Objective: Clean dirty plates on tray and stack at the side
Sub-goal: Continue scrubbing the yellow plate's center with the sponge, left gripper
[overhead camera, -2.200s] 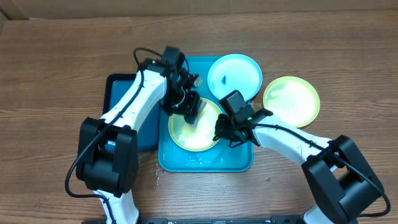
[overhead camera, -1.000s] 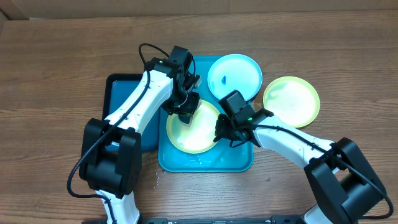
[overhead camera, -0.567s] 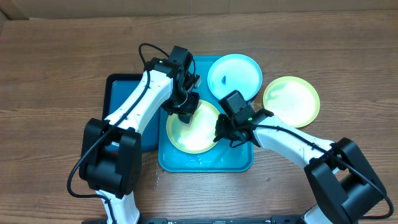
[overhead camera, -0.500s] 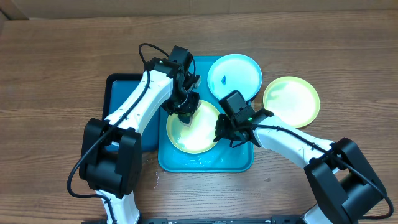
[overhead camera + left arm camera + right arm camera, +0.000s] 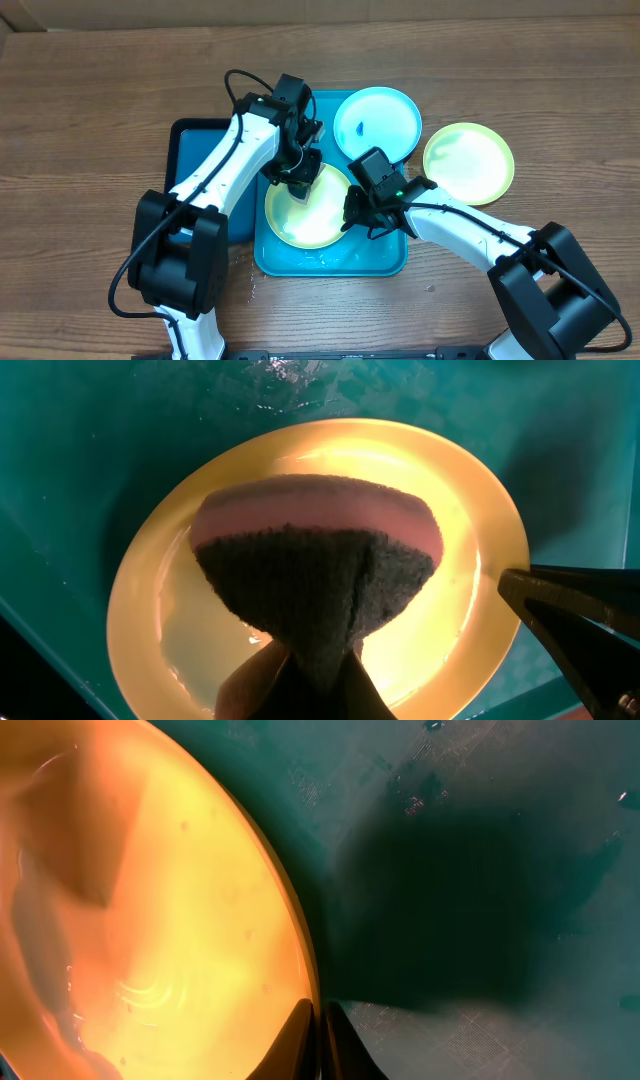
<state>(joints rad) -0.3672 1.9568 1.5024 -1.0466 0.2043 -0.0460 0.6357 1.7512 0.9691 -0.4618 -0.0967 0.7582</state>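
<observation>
Tray holds one yellow-green plate, seemingly wet, under a sponge.

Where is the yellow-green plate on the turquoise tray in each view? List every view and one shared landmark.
Overhead: the yellow-green plate lies centre frame on the tray, between the arms.
Left wrist: it fills most of the frame, partly behind the sponge.
Right wrist: it fills the left half, rim curving to bottom centre.
Shared landmark: the right claw pinching its rim: right edge in left wrist, bottom centre in right wrist.
</observation>
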